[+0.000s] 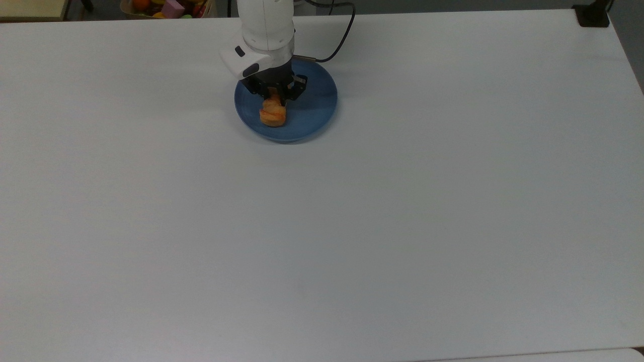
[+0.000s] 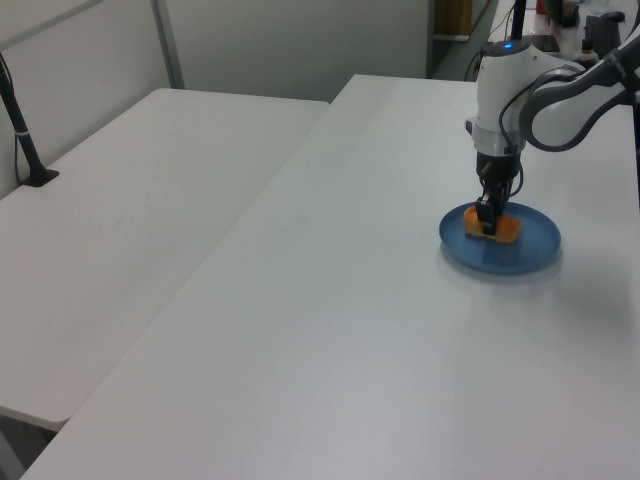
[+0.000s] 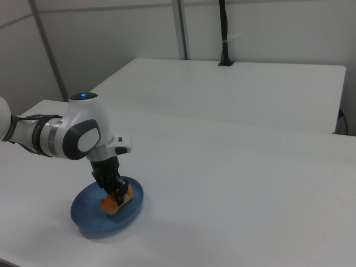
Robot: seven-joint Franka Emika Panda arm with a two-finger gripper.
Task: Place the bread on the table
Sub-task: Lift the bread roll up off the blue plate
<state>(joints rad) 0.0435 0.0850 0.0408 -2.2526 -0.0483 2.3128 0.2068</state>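
Note:
The bread (image 1: 273,116), a small golden-orange loaf, is within the outline of the round blue plate (image 1: 314,108) near the far edge of the white table (image 1: 352,226). My gripper (image 1: 273,102) comes straight down onto the loaf's far end, with its black fingers shut on it. In the left view the gripper (image 2: 488,222) covers the left part of the bread (image 2: 508,231) over the plate (image 2: 530,256). In the right view the gripper (image 3: 119,194) pinches the bread (image 3: 109,205) at the plate (image 3: 89,218). I cannot tell whether the loaf has left the plate.
A black cable (image 1: 343,37) loops behind the arm. Beyond the table's far left corner stands a bin of colourful items (image 1: 171,7). A black mount (image 1: 593,15) sits at the far right corner. A second white table (image 2: 120,200) adjoins on the left view's left.

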